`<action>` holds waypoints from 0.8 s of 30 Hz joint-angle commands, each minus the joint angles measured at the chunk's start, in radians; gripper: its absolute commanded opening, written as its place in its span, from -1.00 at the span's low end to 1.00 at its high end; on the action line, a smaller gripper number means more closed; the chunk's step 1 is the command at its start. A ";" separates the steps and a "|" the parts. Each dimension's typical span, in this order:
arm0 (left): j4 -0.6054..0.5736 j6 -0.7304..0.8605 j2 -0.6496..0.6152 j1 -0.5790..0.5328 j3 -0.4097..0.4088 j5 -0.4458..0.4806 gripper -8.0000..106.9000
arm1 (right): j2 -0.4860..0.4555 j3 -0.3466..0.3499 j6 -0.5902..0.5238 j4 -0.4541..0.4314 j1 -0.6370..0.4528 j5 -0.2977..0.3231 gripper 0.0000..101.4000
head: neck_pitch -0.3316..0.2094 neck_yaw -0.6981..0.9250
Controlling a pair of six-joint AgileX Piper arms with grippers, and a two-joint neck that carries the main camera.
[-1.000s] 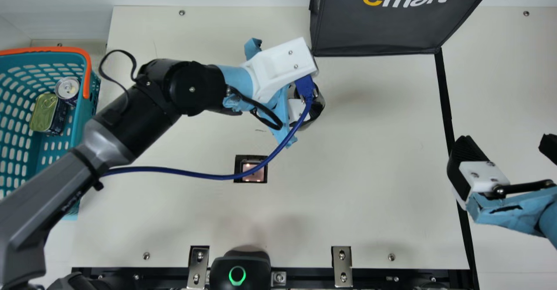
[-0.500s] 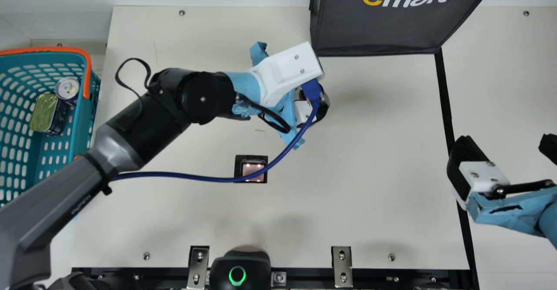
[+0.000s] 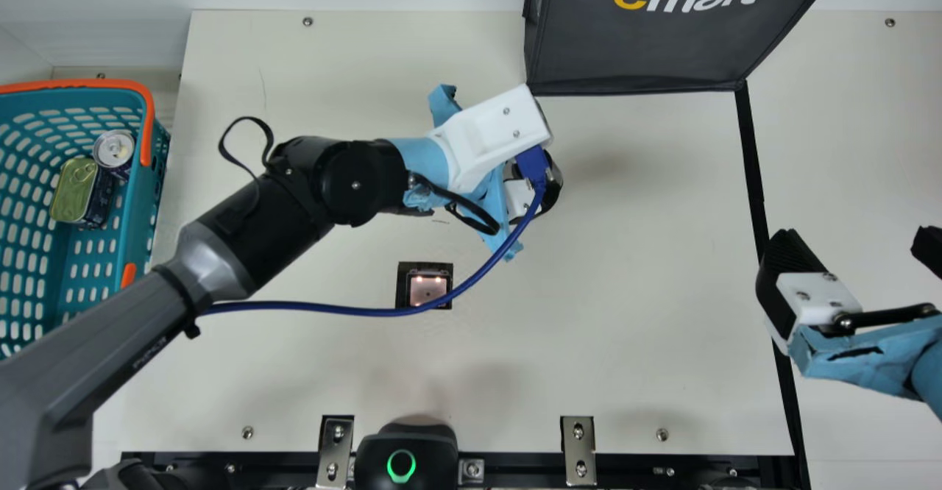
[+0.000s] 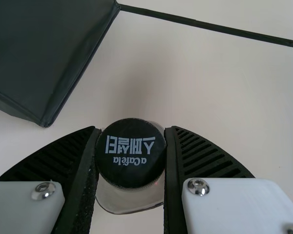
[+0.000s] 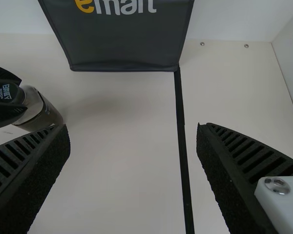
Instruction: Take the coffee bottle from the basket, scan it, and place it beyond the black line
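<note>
Cream table under a pale wall, main view. Blue cable [image 3: 303, 306] and white wrist housing [image 3: 489, 137] cover the left gripper's [image 3: 519, 197] fingertips; what they hold is hidden from here. Left arm's base end runs off the edge, as does much of the right gripper [image 3: 857, 240], standing spread near the black line [image 3: 752, 159]. Against the earlier frame, left arm has shifted slightly rightward and toward the view's bottom; right arm unchanged. Teal basket with orange rim [image 3: 141, 203], partly cut off, holds two cans.

Left wrist view: left gripper pinches the coffee bottle [image 4: 131, 153] by its round black cap, pale lettering on top; clear, shiny body below, mostly hidden by cap and fingers. Dark grey fabric bag [image 4: 44, 53] cut off.

Right wrist view: bottle well short of the black line, basket's side, body see-through with a darker lower part. Cannot tell whether its base touches the table. Right gripper's fingers wide apart, nothing between.
</note>
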 commanded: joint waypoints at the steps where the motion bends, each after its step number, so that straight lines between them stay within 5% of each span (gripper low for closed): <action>1: -0.007 0.005 0.002 -0.001 0.010 -0.008 -0.68 | 0.000 0.000 0.000 0.000 0.000 0.000 0.79 | -0.027 0.002; 11: -0.019 0.022 0.001 -0.009 0.050 -0.047 -0.68 | 0.000 0.000 0.000 0.000 0.000 0.000 0.79 | -0.027 0.002; 24: -0.003 -0.002 -0.010 -0.017 0.047 -0.046 0.08 | 0.000 0.000 0.000 0.000 0.000 0.000 0.79 | -0.027 0.002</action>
